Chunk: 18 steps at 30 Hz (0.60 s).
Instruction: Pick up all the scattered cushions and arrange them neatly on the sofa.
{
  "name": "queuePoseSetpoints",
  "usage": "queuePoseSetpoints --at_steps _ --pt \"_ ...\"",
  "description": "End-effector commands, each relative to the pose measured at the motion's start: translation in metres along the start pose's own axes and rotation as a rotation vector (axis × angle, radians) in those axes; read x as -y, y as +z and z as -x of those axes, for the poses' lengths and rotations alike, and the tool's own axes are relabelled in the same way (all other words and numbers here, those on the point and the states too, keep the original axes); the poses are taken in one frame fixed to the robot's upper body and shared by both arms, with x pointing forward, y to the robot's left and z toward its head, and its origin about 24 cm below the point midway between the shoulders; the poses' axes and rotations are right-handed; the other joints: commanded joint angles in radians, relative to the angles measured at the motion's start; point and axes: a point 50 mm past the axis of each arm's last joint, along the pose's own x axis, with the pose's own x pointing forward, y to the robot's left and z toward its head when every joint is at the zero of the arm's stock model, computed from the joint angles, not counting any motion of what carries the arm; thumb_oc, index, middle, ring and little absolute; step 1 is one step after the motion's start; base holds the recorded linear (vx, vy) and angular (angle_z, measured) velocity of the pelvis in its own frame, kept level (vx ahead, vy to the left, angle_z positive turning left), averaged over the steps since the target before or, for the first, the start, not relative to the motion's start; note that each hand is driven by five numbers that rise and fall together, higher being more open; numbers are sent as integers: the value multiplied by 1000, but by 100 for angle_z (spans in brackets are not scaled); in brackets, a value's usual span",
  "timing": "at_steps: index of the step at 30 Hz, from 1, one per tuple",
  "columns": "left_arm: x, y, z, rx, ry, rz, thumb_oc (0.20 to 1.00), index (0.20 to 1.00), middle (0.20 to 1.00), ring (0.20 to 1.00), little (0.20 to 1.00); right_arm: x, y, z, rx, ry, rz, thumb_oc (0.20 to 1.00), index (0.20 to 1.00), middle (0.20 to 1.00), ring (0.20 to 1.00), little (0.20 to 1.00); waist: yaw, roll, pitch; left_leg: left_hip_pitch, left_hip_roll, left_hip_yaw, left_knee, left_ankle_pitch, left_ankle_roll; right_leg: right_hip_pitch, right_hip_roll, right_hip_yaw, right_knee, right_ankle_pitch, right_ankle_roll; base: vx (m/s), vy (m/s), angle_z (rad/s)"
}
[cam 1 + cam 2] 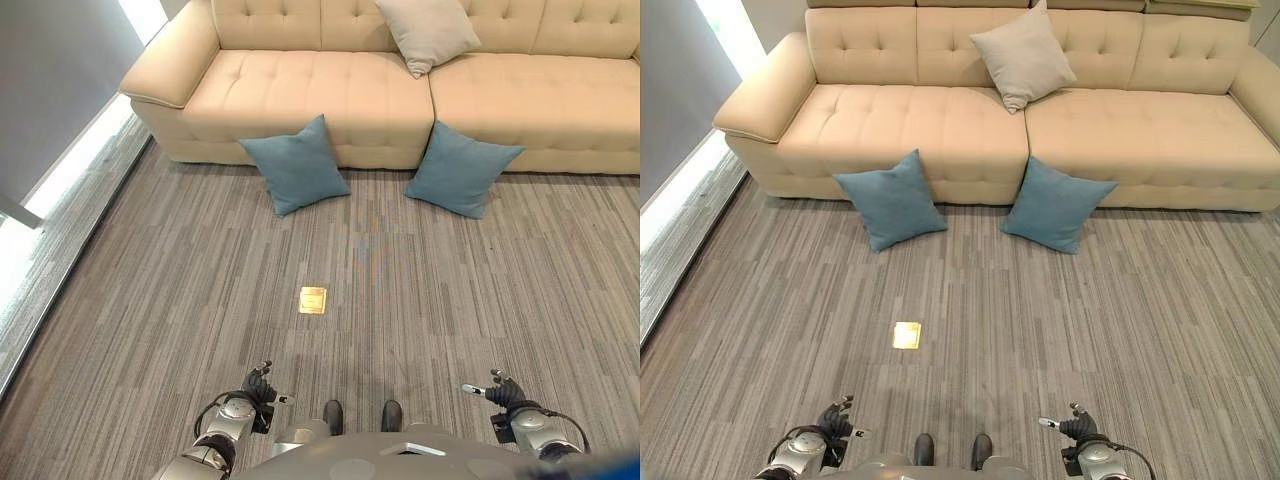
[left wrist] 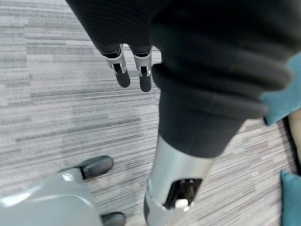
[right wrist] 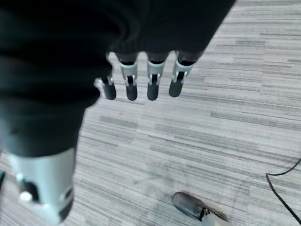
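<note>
Two blue cushions lean against the front of the beige sofa point(image 1: 330, 100), standing on the carpet: one on the left point(image 1: 296, 165) and one on the right point(image 1: 460, 170). A light grey cushion point(image 1: 427, 32) rests on the sofa seat against the backrest. My left hand point(image 1: 256, 385) and right hand point(image 1: 503, 390) hang low at the bottom of the eye views, far from the cushions. Both are open with straight fingers point(image 3: 151, 82) and hold nothing. Two blue cushion edges point(image 2: 282, 101) show in the left wrist view.
Grey striped carpet stretches between me and the sofa. A small brass floor plate point(image 1: 313, 300) sits in the carpet in the middle. A grey wall and bright window strip point(image 1: 60, 175) run along the left side.
</note>
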Motion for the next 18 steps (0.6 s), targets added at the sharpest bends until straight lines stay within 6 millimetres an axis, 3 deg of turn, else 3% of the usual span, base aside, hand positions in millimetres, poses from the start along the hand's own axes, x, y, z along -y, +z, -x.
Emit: queuePoseSetpoints --at_steps 1,18 --pt "-1 9 -4 5 18 -20 1000 1000 1000 1000 1000 1 3 -2 0 -13 37 1000 1000 1000 1000 1000 16 -40 -17 -9 4 -67 -16 -47 -73 10 -76 -23 10 -22 123 0 0 0" --pt "-9 -4 -1 -37 37 -22 1000 1000 1000 1000 1000 6 -4 -1 -36 -13 74 1000 1000 1000 1000 1000 33 -52 -11 -13 -9 -68 -7 -57 -58 3 -86 -15 10 -6 128 1 9 0"
